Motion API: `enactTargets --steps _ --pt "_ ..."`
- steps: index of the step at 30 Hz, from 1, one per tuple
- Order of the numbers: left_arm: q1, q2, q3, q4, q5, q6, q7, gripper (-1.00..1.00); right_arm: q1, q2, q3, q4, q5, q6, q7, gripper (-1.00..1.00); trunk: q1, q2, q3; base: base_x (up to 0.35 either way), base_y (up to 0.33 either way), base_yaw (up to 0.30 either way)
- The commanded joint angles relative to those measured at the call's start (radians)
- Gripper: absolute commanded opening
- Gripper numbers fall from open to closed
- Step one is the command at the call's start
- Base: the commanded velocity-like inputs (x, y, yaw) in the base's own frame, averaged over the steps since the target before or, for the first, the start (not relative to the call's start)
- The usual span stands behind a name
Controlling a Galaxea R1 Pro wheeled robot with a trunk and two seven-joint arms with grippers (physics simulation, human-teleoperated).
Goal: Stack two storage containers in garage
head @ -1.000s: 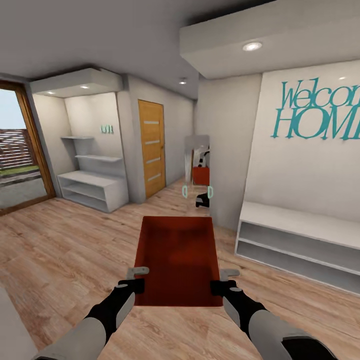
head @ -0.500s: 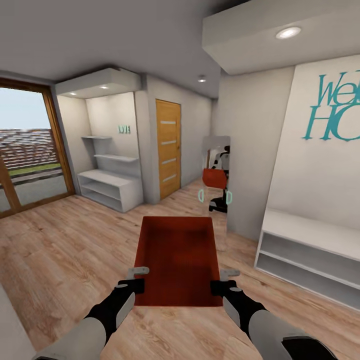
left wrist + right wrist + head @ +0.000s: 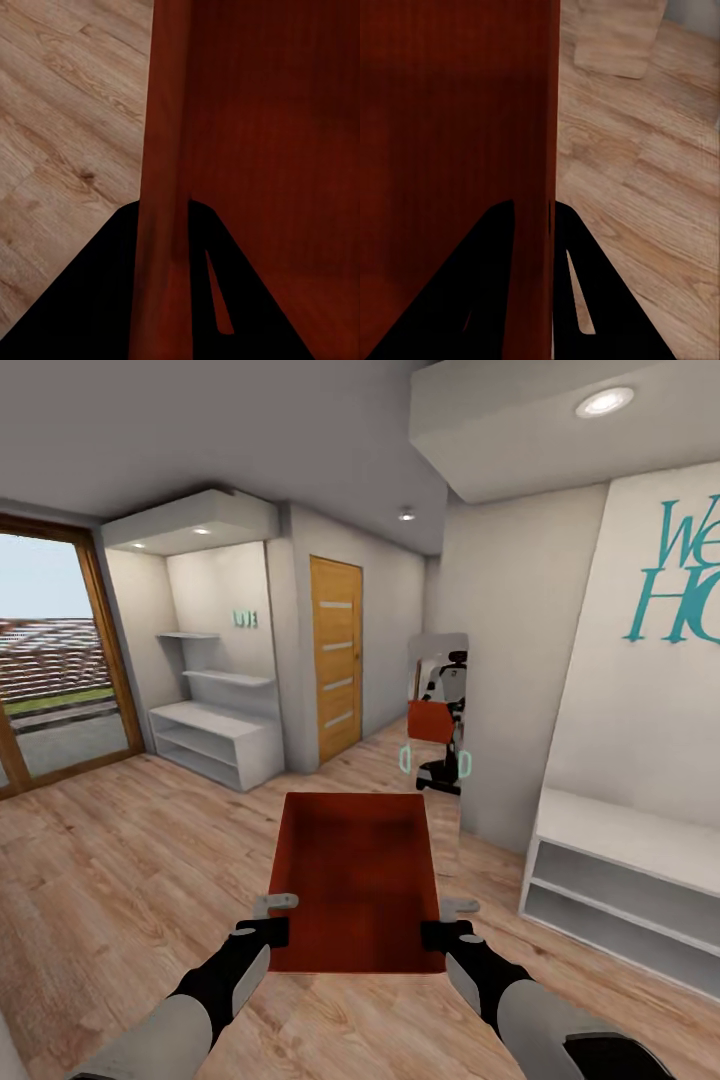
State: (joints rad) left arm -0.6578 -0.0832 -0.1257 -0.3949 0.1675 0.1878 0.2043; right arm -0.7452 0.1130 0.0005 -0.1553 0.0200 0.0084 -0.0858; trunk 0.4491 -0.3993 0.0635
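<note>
An orange-red open-top storage container (image 3: 355,875) hangs level in front of me above light wood-plank flooring. My left gripper (image 3: 272,920) is shut on its left wall near the close end, and my right gripper (image 3: 442,922) is shut on its right wall. In the left wrist view the thin container wall (image 3: 161,135) runs between the two black fingers of the left gripper (image 3: 165,225). The right wrist view has the other wall (image 3: 547,112) pinched in the right gripper (image 3: 536,217).
A tall mirror (image 3: 438,710) ahead reflects the robot and the bin. A wooden door (image 3: 335,658) stands down the hallway. White shelves (image 3: 215,735) sit at back left, a low white bench (image 3: 630,860) at right, and a wood-framed glass door (image 3: 50,660) at far left.
The whole view has shifted: the door, mirror and bench now sit further right and look nearer, so the camera moved. The container and both grippers keep their place in the picture.
</note>
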Motion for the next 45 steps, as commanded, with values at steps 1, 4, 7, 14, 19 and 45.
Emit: enactTargets --steps 1,4,7,14,19,45 --pt "0.0 0.002 0.012 0.001 0.001 0.007 0.01 -1.0 0.0 -0.001 -0.013 -0.004 0.015 -0.005 -0.011 -1.0 0.001 -0.001 0.0 0.322 0.0 0.0" --pt "0.0 0.002 0.012 0.001 0.001 0.007 0.01 -1.0 0.0 -0.001 -0.013 -0.004 0.015 -0.005 -0.011 -1.0 0.001 -0.001 0.0 0.322 0.0 0.0" --pt "0.0 0.002 0.012 0.001 0.001 0.007 0.01 -1.0 0.0 -0.001 -0.013 -0.004 0.015 -0.005 -0.01 -1.0 0.001 -0.001 0.0 0.322 0.0 0.0" --pt "0.0 0.002 0.012 0.001 0.001 0.007 0.01 -1.0 0.0 0.001 -0.013 -0.004 0.014 -0.006 -0.011 -1.0 0.001 -0.001 0.0 0.322 0.0 0.0" --pt "0.0 0.002 0.012 0.001 0.001 0.007 0.01 -1.0 0.0 0.002 -0.013 -0.004 0.013 -0.005 -0.008 -1.0 0.001 -0.001 0.0 0.322 0.0 0.0" --pt "0.0 0.002 0.012 0.001 0.001 0.007 0.01 -1.0 0.0 0.0 -0.013 -0.004 0.011 -0.005 -0.009 -1.0 0.001 -0.001 0.0 0.322 0.0 0.233"
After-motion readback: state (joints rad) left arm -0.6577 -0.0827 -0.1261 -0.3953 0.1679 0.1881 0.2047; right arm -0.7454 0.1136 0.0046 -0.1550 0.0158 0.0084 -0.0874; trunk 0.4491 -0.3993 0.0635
